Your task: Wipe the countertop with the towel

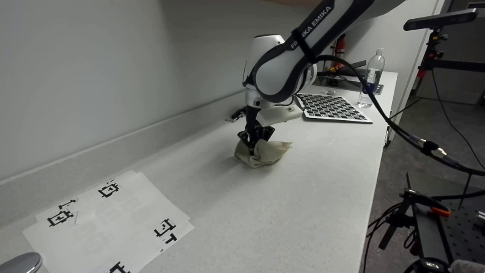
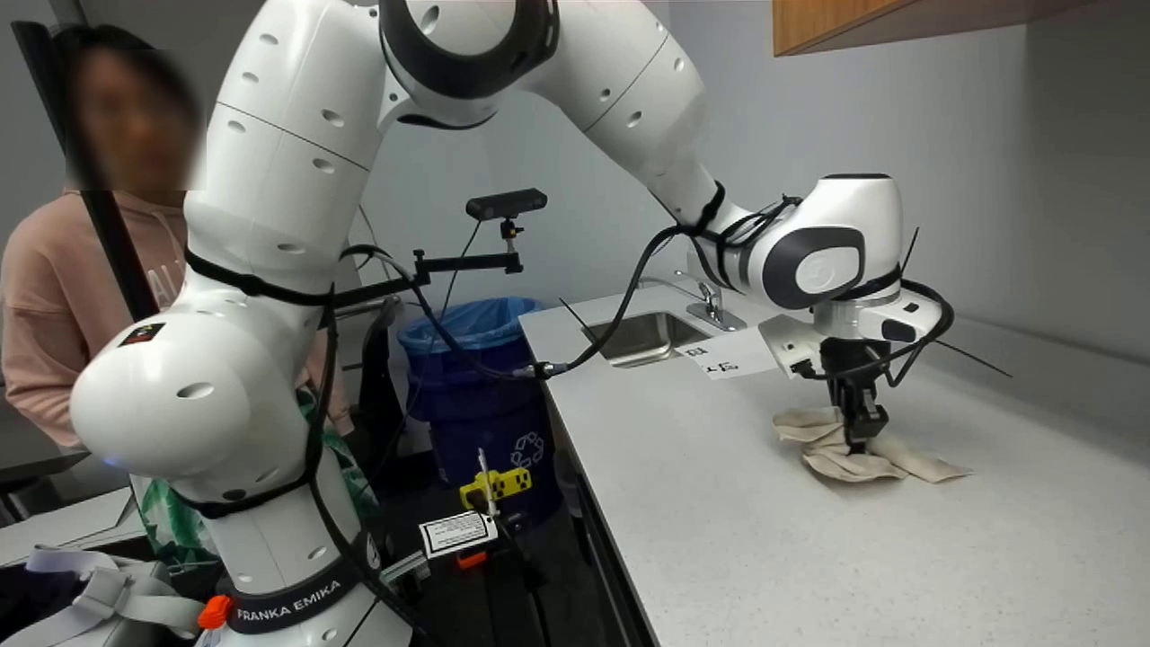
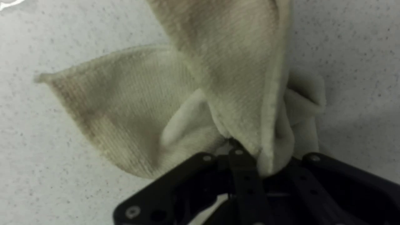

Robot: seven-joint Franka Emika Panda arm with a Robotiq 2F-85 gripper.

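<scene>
A beige towel (image 1: 271,152) lies bunched on the pale speckled countertop (image 1: 295,212). The towel also shows in an exterior view (image 2: 844,463) with loose ends spread to both sides. My gripper (image 1: 253,147) points down into the middle of the towel. In the wrist view the gripper (image 3: 262,165) is shut on a fold of the towel (image 3: 125,103), which rises between the two fingers. One corner spreads out to the left there and a broad flap runs to the top edge. The fingertips themselves are hidden in the cloth. The towel's lower folds touch the countertop.
Marker sheets (image 1: 113,223) lie near the wall. A black-and-white patterned board (image 1: 333,107) and a plastic bottle (image 1: 371,79) stand at the counter's other end. A small dark object (image 1: 238,113) lies by the backsplash. A sink (image 2: 651,340) with a faucet (image 2: 714,305) is beyond. A person (image 2: 117,225) stands behind the arm.
</scene>
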